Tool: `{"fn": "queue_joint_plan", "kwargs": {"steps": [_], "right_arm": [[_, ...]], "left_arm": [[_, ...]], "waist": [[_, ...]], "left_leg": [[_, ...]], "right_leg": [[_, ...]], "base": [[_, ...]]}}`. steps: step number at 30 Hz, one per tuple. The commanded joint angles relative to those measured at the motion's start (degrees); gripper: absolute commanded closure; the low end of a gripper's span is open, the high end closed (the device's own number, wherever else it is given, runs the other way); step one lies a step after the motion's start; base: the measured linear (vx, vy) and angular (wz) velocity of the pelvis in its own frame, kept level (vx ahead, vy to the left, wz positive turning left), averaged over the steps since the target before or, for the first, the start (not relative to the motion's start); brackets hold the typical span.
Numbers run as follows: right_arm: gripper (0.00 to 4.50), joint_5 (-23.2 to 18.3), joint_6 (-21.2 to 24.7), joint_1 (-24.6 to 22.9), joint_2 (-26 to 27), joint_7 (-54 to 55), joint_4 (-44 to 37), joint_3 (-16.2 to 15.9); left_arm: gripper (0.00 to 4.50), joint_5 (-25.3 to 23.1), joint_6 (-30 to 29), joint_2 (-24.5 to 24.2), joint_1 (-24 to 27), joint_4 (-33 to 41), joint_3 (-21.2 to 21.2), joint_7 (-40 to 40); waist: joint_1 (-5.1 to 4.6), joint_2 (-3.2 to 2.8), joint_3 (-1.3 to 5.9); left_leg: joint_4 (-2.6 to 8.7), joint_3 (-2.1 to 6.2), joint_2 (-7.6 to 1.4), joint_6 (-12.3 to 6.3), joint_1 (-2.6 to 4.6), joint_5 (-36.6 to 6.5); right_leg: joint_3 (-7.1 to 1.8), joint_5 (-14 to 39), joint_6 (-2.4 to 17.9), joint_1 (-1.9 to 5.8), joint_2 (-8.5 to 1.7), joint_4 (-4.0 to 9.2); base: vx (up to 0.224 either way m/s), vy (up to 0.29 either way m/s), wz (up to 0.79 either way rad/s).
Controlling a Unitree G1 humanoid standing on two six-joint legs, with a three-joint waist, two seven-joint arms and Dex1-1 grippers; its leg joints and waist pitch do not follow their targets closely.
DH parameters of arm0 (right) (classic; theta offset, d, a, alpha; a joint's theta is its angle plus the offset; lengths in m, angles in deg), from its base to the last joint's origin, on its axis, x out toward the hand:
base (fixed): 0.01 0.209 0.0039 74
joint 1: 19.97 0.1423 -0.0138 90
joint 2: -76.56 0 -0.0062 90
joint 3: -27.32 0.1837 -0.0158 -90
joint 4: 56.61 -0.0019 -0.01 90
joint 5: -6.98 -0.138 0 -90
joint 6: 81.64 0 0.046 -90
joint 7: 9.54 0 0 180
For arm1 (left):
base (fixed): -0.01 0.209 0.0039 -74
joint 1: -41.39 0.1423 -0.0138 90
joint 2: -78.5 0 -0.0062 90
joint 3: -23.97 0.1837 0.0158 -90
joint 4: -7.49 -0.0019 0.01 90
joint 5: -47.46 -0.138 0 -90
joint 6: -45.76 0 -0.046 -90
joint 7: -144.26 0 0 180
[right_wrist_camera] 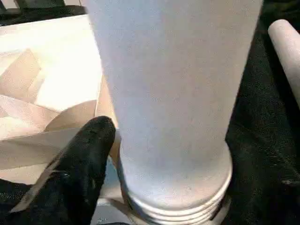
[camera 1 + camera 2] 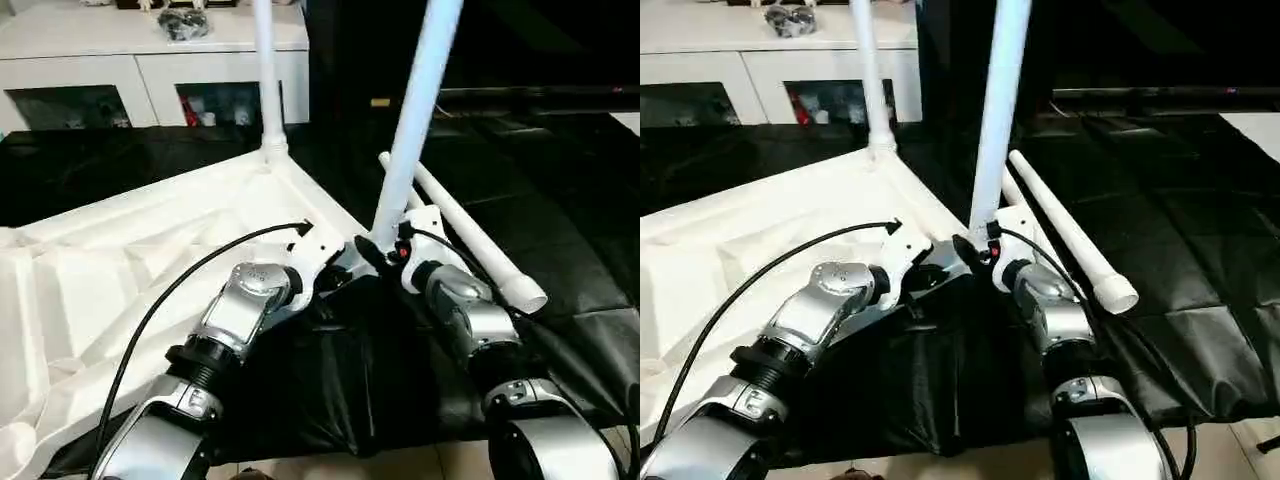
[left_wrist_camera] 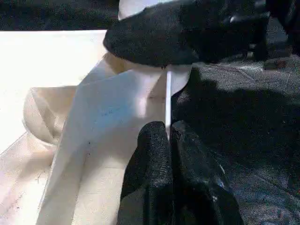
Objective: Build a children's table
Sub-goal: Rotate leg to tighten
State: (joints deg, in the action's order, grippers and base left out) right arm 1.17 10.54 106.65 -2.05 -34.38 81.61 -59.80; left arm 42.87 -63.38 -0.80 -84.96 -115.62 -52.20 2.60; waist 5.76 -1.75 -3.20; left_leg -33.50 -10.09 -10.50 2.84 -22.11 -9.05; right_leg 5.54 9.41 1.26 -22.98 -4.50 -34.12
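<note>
The white table top [image 2: 130,260] lies upside down on a black cloth. One white leg [image 2: 268,80] stands upright in its far corner socket. A second leg [image 2: 412,120] stands upright at the near corner. My right gripper [image 2: 372,252] is shut on this leg's base, one black finger [image 1: 89,154] pressing its side. The leg's threaded end [image 1: 178,206] shows just above the socket. My left gripper [image 2: 328,274] is shut on the top's thin rim [image 3: 167,93] beside that corner. Two loose legs [image 2: 480,250] lie on the cloth to the right.
A white cabinet [image 2: 150,60] with shelf openings stands behind the work, with a dark bundle [image 2: 185,22] on top. The black cloth [image 2: 560,200] covers the surface to the right. Light floor [image 2: 400,465] shows at the near edge.
</note>
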Motion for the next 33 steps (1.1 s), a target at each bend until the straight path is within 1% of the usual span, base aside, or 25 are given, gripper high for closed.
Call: {"fn": "queue_joint_plan", "kwargs": {"steps": [1, 2, 4, 6, 7, 8, 9, 11, 12, 13, 14, 16, 17, 18, 19, 21, 23, 25, 26, 27, 28, 29, 31, 32, 33], "right_arm": [[0.75, 1.5, -0.7, -1.3, -0.1, 2.0, -0.5, -0.6], [0.75, 1.8, -0.9, -1.8, -0.7, 2.5, -1.6, -0.3], [0.75, 2.1, -0.4, -3.2, -2.3, 2.8, -4.9, 0.3], [0.75, 1.8, 0.5, -5.1, -4.1, 1.5, -9.0, 0.5], [0.75, 1.5, 0.8, -6.0, -4.8, 0.8, -10.9, 0.6], [0.75, 1.5, 0.8, -6.0, -4.8, 0.8, -10.9, 0.6], [0.75, 0.9, 2.2, -7.7, -5.9, -0.4, -14.5, 0.9], [0.75, 0.2, 3.3, -9.4, -7.2, -1.5, -18.2, 0.8], [0.75, -0.4, 4.3, -10.2, -7.7, -2.0, -20.3, 0.9], [0.69, -0.7, 5.0, -10.7, -8.0, -2.3, -21.6, 0.9], [0.69, -1.2, 5.7, -11.4, -8.5, -2.9, -23.7, 1.2], [0.69, -2.5, 7.7, -13.0, -9.7, -4.3, -28.1, 1.5], [0.69, -2.5, 7.7, -13.0, -9.7, -4.3, -28.1, 1.5], [0.69, -3.1, 8.4, -13.5, -10.1, -5.2, -29.3, 1.3], [0.69, -4.0, 9.9, -14.0, -10.6, -7.1, -30.7, 0.8], [0.69, -4.7, 11.2, -14.5, -10.9, -8.3, -31.9, 0.4], [0.69, -5.1, 14.0, -15.4, -11.4, -11.0, -34.0, -1.9], [0.69, -4.2, 14.8, -15.7, -11.2, -11.7, -34.6, -4.0], [0.69, -3.7, 15.6, -15.7, -10.9, -12.0, -35.0, -5.4], [0.69, -3.4, 17.0, -15.8, -10.7, -12.0, -35.5, -6.5], [0.69, -3.1, 18.5, -15.7, -10.6, -12.2, -36.0, -7.6], [0.69, -2.8, 19.4, -15.7, -10.5, -12.2, -36.2, -8.2], [0.69, -2.0, 22.1, -15.6, -10.1, -12.3, -36.6, -10.1], [0.69, -1.5, 23.8, -15.4, -9.8, -11.8, -36.5, -10.8], [0.69, -1.2, 26.2, -15.1, -9.6, -11.2, -36.5, -11.6]], "left_arm": [[4.5, 0.8, 3.3, 1.8, -2.1, 0.4, -0.6, -1.9], [4.5, 0.4, 3.5, 1.9, -2.6, -0.6, -0.5, -2.5], [4.5, -0.1, 4.3, 2.2, -3.7, -2.9, -0.7, -3.9], [4.5, -0.6, 5.8, 2.4, -5.0, -5.5, -1.0, -5.6], [4.5, -0.7, 6.5, 2.4, -5.5, -6.6, -1.0, -6.1], [4.5, -0.7, 6.5, 2.4, -5.5, -6.6, -1.0, -6.1], [4.5, -0.9, 8.0, 2.8, -6.4, -8.2, -1.5, -7.7], [4.5, -1.2, 10.1, 3.2, -7.3, -10.0, -2.2, -9.7], [4.5, -0.8, 11.2, 3.5, -7.8, -10.8, -2.8, -10.1], [4.06, -0.5, 11.8, 3.6, -8.1, -11.4, -3.3, -10.3], [3.95, -0.3, 12.1, 3.5, -8.3, -11.6, -3.5, -10.2], [3.95, 0.5, 12.8, 3.2, -8.8, -12.1, -4.5, -10.8], [3.88, 0.5, 12.8, 3.2, -8.8, -12.2, -4.5, -10.8], [3.57, 0.8, 12.6, 2.9, -8.8, -11.8, -4.7, -10.7], [3.5, 0.8, 12.1, 2.0, -8.5, -10.7, -5.1, -11.0], [3.49, 0.9, 12.0, 1.3, -8.4, -10.1, -5.3, -11.3], [3.49, 0.6, 12.1, -2.1, -8.8, -9.0, -7.6, -13.7], [3.49, 0.2, 11.9, -5.4, -9.0, -8.0, -9.8, -15.5], [3.49, -0.2, 11.5, -8.0, -8.9, -7.0, -11.4, -16.8], [3.49, -0.6, 10.6, -10.0, -8.5, -5.6, -12.4, -17.5], [3.49, -1.4, 9.5, -12.2, -7.9, -4.2, -13.1, -18.1], [3.49, -1.8, 8.8, -13.6, -7.5, -3.3, -13.5, -18.4], [3.49, -3.3, 5.9, -18.0, -5.8, -0.9, -15.2, -19.7], [3.49, -4.2, 4.4, -20.3, -4.6, 0.2, -15.9, -20.1], [3.49, -5.3, 2.2, -22.8, -3.2, 1.5, -16.6, -20.7]], "waist": [[0.08, -0.03, 4.25], [0.18, -0.2, 4.25], [0.34, -0.04, 4.18], [0.66, -0.5, 4.34], [0.65, -0.32, 4.23], [0.89, -0.23, 4.46], [0.81, -0.16, 4.44], [0.85, -0.37, 4.43], [0.89, 0.23, 4.57], [0.9, 0.12, 4.54], [0.87, 0.52, 4.59], [1.07, 0.51, 4.49], [1.24, 0.27, 4.54], [1.01, 0.8, 4.44], [1.2, 0.56, 4.41], [1.13, 0.52, 4.28], [1.07, 1.26, 4.27], [0.99, 0.76, 4.27], [0.81, 0.83, 4.18], [0.68, 1.36, 4.17], [0.68, 1.08, 4.14], [0.49, 0.53, 4.14], [0.37, 0.43, 3.99], [0.33, 0.77, 3.98], [0.3, 0.74, 3.98]], "left_leg": [[3.7, 0.98, -2.79, -2.79, 1.06, -13.5], [3.68, 1.0, -2.77, -2.4, 1.18, -14.3], [3.64, 0.86, -2.57, -2.5, 1.29, -14.8], [3.69, 1.17, -2.64, -2.46, 1.01, -14.2], [3.67, 1.02, -2.44, -2.89, 0.82, -13.9], [3.47, 0.99, -2.53, -3.32, 1.11, -13.3], [3.42, 1.01, -2.35, -3.94, 0.58, -12.1], [3.24, 0.97, -2.26, -4.71, 0.63, -11.3], [3.19, 1.0, -2.3, -5.11, 0.55, -10.6], [3.13, 0.98, -2.16, -5.42, 0.46, -10.1], [3.08, 0.93, -2.21, -5.85, 0.42, -9.7], [2.96, 0.88, -2.11, -6.44, 0.42, -9.3], [2.95, 0.93, -2.3, -6.6, 0.51, -9.3], [3.08, 0.91, -2.39, -6.48, 0.45, -9.8], [3.13, 0.99, -2.54, -6.42, 0.67, -10.4], [3.24, 1.01, -2.57, -6.27, 0.65, -11.1], [3.28, 0.97, -2.51, -5.96, 0.55, -10.9], [3.4, 1.16, -2.57, -5.21, 0.48, -11.2], [3.46, 1.15, -2.58, -4.57, 0.56, -11.5], [3.57, 1.11, -2.74, -4.03, 0.83, -12.1], [3.62, 1.23, -2.79, -3.61, 0.85, -12.2], [3.82, 1.37, -3.02, -2.87, 0.9, -12.4], [3.9, 1.27, -3.17, -1.87, 1.3, -13.5], [3.97, 1.31, -3.16, -1.37, 1.2, -13.6], [4.02, 1.25, -3.14, -1.08, 1.29, -13.3]], "right_leg": [[-3.03, 12.8, 11.5, 2.92, -4.66, 4.29], [-3.05, 13.8, 11.3, 2.86, -4.71, 4.32], [-3.08, 15.4, 10.4, 2.83, -4.56, 4.73], [-3.02, 14.6, 9.8, 3.19, -4.58, 4.43], [-2.97, 14.6, 9.2, 3.24, -4.33, 4.74], [-3.1, 13.2, 9.3, 3.06, -4.47, 4.54], [-2.97, 12.5, 9.5, 3.4, -4.47, 4.44], [-2.89, 11.9, 9.3, 3.32, -4.3, 4.59], [-2.86, 11.4, 9.2, 3.53, -4.38, 4.39], [-2.84, 11.5, 9.1, 3.56, -4.36, 4.38], [-2.82, 11.8, 9.2, 3.53, -4.44, 4.35], [-2.75, 13.3, 8.8, 3.46, -4.46, 4.6], [-2.73, 13.8, 9.0, 3.36, -4.58, 4.6], [-2.63, 14.5, 9.1, 3.27, -4.47, 4.65], [-2.65, 15.5, 9.0, 3.19, -4.6, 4.54], [-2.67, 16.7, 8.6, 3.03, -4.56, 4.75], [-2.67, 16.6, 8.4, 3.11, -4.42, 4.63], [-2.63, 17.5, 7.8, 3.07, -4.63, 4.47], [-2.63, 17.9, 7.5, 2.92, -4.53, 4.54], [-2.67, 17.9, 7.5, 2.74, -4.47, 4.56], [-2.69, 17.9, 7.7, 2.74, -4.5, 4.22], [-2.78, 17.4, 8.0, 2.6, -4.47, 4.05], [-2.94, 16.5, 8.5, 2.24, -4.33, 4.12], [-3.04, 15.5, 8.9, 2.41, -4.36, 3.8], [-3.17, 14.6, 9.1, 2.31, -4.27, 3.52]], "base": [[0.0, 0.0, 0.0], [0.0, 0.0, 0.0], [0.0, 0.0, 0.0], [0.0, 0.0, 0.0], [0.0, 0.0, 0.0], [0.0, 0.0, 0.0], [0.0, 0.0, 0.0], [0.0, 0.0, 0.0], [0.0, 0.0, 0.0], [0.0, 0.0, 0.0], [0.0, 0.0, 0.0], [0.0, 0.0, 0.0], [0.0, 0.0, 0.0], [0.0, 0.0, 0.0], [0.0, 0.0, 0.0], [0.0, 0.0, 0.0], [0.0, 0.0, 0.0], [0.0, 0.0, 0.0], [0.0, 0.0, 0.0], [0.0, 0.0, 0.0], [0.0, 0.0, 0.0], [0.0, 0.0, 0.0], [0.0, 0.0, 0.0], [0.0, 0.0, 0.0], [0.0, 0.0, 0.0]]}}
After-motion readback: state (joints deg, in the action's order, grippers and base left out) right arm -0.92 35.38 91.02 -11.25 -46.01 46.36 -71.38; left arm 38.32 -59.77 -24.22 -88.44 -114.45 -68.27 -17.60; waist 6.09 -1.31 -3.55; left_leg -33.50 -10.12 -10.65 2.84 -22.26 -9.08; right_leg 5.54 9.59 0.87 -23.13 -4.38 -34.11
